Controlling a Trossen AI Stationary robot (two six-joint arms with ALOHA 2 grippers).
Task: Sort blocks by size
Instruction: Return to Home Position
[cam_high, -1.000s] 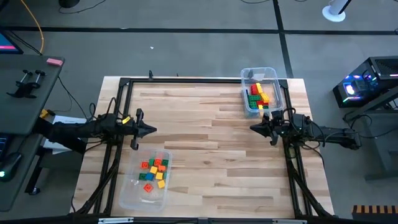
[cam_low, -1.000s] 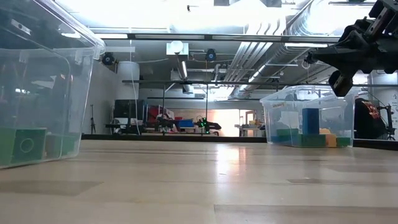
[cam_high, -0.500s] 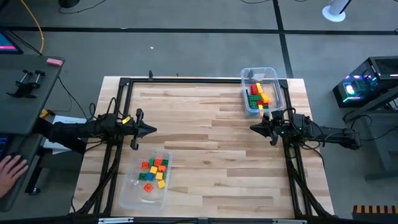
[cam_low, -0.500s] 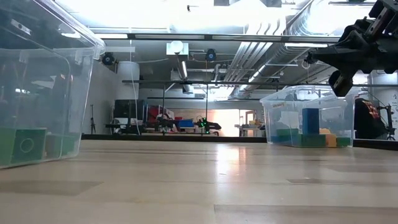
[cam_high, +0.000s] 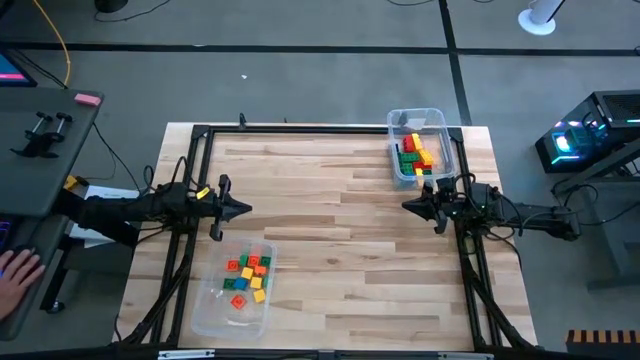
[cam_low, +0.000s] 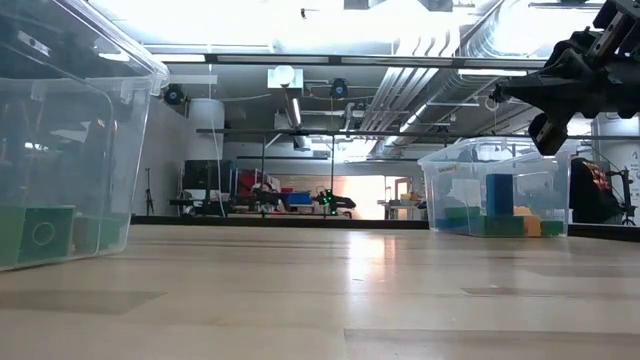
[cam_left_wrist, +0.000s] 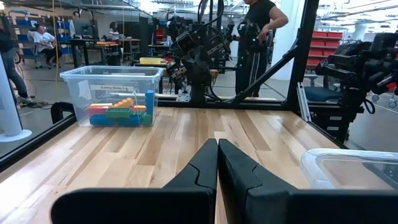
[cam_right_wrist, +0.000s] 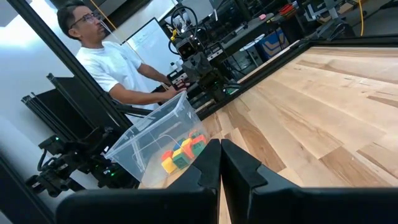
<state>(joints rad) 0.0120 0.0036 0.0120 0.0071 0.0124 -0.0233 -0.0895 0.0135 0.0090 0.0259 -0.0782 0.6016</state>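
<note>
Several short square blocks (cam_high: 248, 276) in red, orange, yellow and green lie in a clear bin (cam_high: 234, 290) at the table's near left. Longer blocks (cam_high: 415, 157) lie in a second clear bin (cam_high: 419, 145) at the far right; they also show in the left wrist view (cam_left_wrist: 121, 112). My left gripper (cam_high: 246, 209) is shut and empty above the table's left side, just beyond the near bin. My right gripper (cam_high: 406, 206) is shut and empty above the right side, just short of the far bin. Its shut fingers show in the right wrist view (cam_right_wrist: 219, 163).
The wooden table (cam_high: 330, 230) has a dark frame around its edges (cam_high: 300, 128). A person stands beyond the table's left side (cam_right_wrist: 112, 59), with a hand (cam_high: 15, 270) at the desk there. Another person shows beyond the right side (cam_left_wrist: 258, 37).
Neither arm nor any block has moved. A person's hand has come into view at the desk left of the table.
</note>
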